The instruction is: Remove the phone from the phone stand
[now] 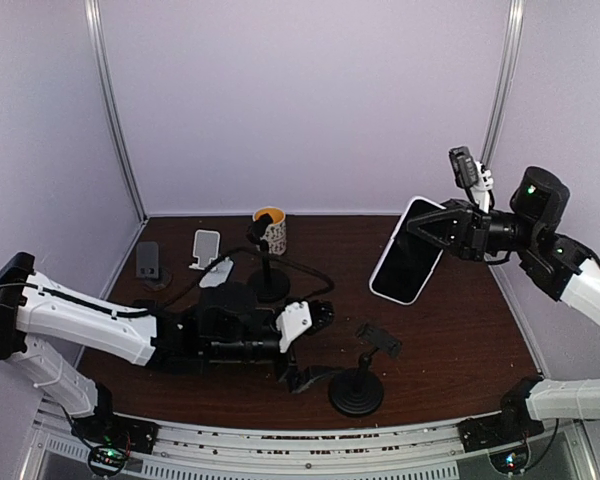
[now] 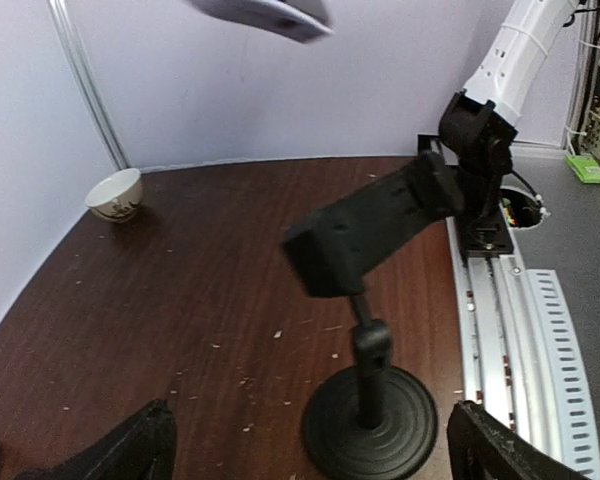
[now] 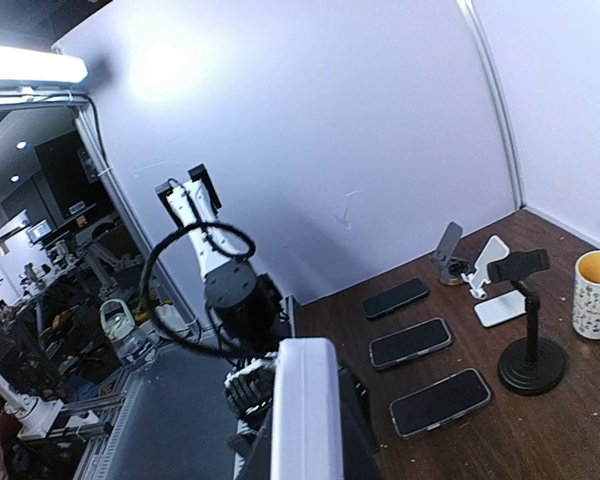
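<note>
The phone (image 1: 408,252), in a white case with a dark screen, hangs tilted in the air at the right, clamped at its top end by my right gripper (image 1: 432,227). In the right wrist view its white edge (image 3: 306,412) sits between the fingers. The black phone stand (image 1: 357,385) stands near the front edge, its clamp (image 1: 379,340) empty. My left gripper (image 1: 323,347) is open beside the stand's round base (image 2: 370,425), one finger (image 2: 120,452) to the left of it and the other to the right. The phone's end (image 2: 265,14) shows above the stand.
A yellow-lined mug (image 1: 270,230), a second black stand (image 1: 268,272), a white stand (image 1: 207,248) and a grey stand (image 1: 148,260) are at the back left. Three dark phones (image 3: 410,342) lie flat on the table, under my left arm in the top view.
</note>
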Tool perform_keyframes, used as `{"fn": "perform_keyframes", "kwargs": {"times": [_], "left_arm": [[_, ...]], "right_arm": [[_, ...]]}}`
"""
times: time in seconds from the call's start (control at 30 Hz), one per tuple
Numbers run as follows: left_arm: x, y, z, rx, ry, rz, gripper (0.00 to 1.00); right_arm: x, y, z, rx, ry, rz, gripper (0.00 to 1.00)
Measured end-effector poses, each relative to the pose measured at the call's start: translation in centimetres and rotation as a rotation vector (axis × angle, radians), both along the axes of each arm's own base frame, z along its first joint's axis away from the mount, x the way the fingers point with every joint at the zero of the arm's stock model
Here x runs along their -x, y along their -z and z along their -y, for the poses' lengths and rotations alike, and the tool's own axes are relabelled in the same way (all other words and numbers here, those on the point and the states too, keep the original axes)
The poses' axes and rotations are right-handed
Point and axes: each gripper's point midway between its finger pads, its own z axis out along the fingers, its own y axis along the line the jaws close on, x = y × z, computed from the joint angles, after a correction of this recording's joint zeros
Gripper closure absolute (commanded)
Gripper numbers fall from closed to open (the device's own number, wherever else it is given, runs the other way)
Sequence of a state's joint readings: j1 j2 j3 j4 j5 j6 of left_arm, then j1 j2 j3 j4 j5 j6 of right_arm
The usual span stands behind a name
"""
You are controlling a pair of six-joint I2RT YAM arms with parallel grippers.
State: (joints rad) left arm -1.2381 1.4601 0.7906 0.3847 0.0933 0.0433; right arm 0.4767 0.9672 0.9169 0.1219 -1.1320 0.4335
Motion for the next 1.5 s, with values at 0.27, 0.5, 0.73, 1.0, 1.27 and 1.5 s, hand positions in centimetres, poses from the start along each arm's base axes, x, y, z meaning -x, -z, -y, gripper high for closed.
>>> {"fn": "perform_keyframes", "kwargs": {"times": [0.27,0.5,0.73,1.0,1.27,1.5], "left_arm": [[2.3,4.0,3.1,-0.023,-0.083,-0.043,0.18],[2.9,4.7,5.3,0.030,-0.097,-0.018,0.40],[2.7,3.2,6.3,0.129,-0.094,0.015,0.51],[2.0,3.6,6.7,0.134,-0.133,0.021,0.66],[1.4,4.4,7.1,0.133,-0.160,0.023,0.73],[1.6,4.0,7.3,0.160,-0.158,0.008,1.00]], "right_arm": [[-1.7,-1.4,3.1,-0.026,0.174,0.028,1.00],[-2.6,-0.4,3.6,-0.022,0.212,-0.015,1.00],[-3.4,0.3,3.5,-0.014,0.219,-0.051,1.00],[-3.4,0.3,3.5,-0.024,0.220,-0.055,1.00],[-3.9,0.6,3.5,-0.021,0.226,-0.064,1.00],[-4.0,0.8,3.5,-0.019,0.226,-0.069,1.00]]}}
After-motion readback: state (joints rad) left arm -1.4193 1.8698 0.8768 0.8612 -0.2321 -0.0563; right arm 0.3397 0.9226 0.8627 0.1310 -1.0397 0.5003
